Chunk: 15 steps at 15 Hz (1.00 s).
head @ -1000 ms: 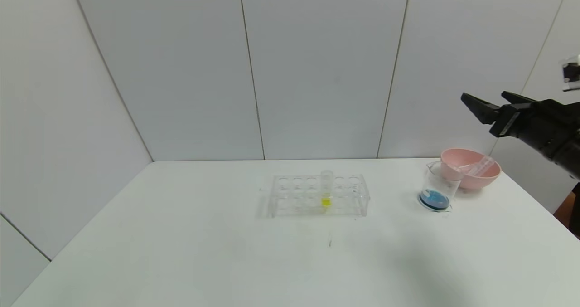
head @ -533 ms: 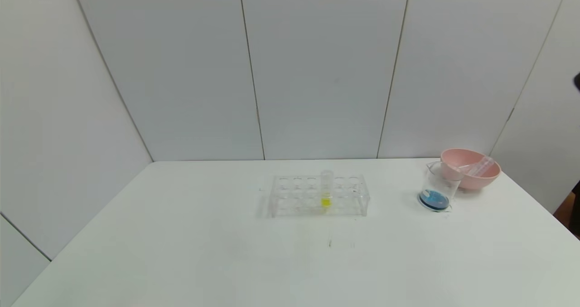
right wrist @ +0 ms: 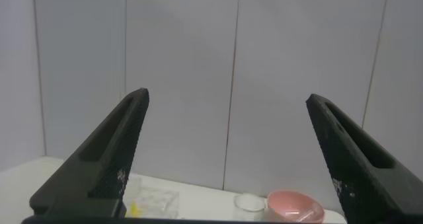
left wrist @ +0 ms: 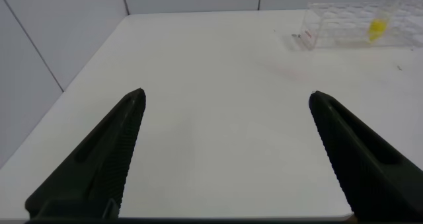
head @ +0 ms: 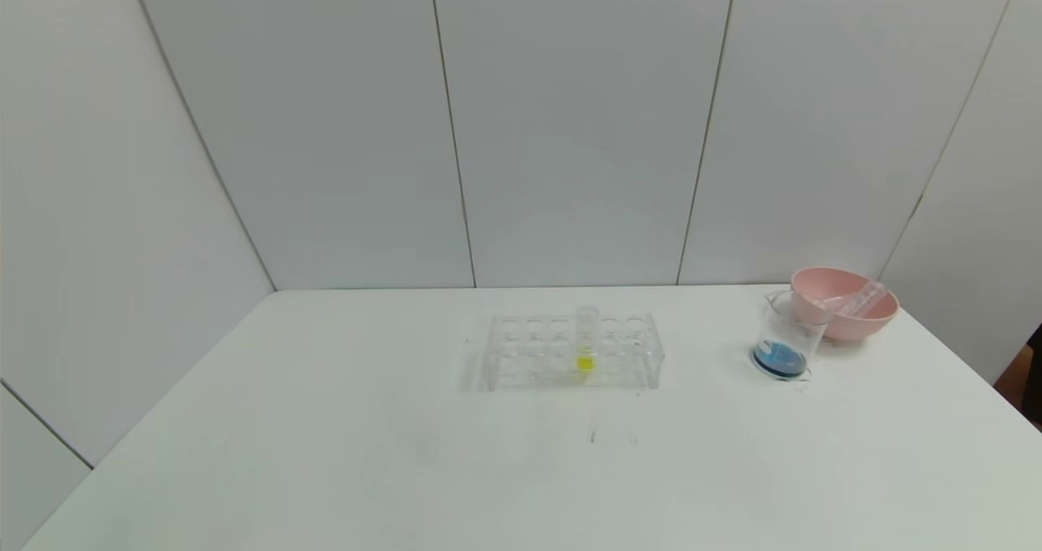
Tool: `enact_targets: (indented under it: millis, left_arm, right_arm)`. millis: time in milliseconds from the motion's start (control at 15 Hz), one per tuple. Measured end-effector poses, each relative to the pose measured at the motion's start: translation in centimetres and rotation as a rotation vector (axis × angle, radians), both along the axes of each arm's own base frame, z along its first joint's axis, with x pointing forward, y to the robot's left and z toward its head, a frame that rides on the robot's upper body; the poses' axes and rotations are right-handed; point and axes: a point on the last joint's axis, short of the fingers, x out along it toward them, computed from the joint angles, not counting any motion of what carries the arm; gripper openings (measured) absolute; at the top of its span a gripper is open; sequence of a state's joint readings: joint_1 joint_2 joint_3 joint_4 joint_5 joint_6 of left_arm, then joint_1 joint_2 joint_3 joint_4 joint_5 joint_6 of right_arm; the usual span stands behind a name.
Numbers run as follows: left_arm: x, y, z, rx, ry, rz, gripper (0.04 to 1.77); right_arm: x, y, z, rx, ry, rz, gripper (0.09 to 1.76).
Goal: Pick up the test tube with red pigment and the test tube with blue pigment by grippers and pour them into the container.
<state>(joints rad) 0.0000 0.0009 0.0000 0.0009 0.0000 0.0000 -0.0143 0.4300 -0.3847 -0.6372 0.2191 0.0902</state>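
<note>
The container (head: 786, 335), a clear glass beaker, stands at the table's right with dark blue liquid at its bottom; it also shows in the right wrist view (right wrist: 249, 204). No tube with red or blue liquid is in view. An empty clear tube (head: 861, 299) lies in the pink bowl (head: 847, 328). A tube with yellow liquid (head: 586, 339) stands in the clear rack (head: 533, 352). Neither gripper shows in the head view. My left gripper (left wrist: 226, 98) is open and empty above the table's left part. My right gripper (right wrist: 227, 98) is open and empty, raised and facing the wall.
The pink bowl touches the beaker's far right side; it also shows in the right wrist view (right wrist: 295, 203). The rack with the yellow tube shows in the left wrist view (left wrist: 350, 29). The white table (head: 326, 453) ends at walls behind and on the left.
My right gripper, raised at the right edge of the head view a second ago, has moved out of that view. The beaker, bowl and rack have not moved.
</note>
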Motion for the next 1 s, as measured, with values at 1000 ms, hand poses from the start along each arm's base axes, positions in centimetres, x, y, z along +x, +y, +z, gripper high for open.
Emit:
enact_targets:
  millis: [1000]
  left_arm:
    - [0.0,0.0,0.0,0.0,0.0,0.0,1.76]
  right_arm:
    - [-1.4,-0.4,-16.4,-0.037,0.506,-0.207,1.71]
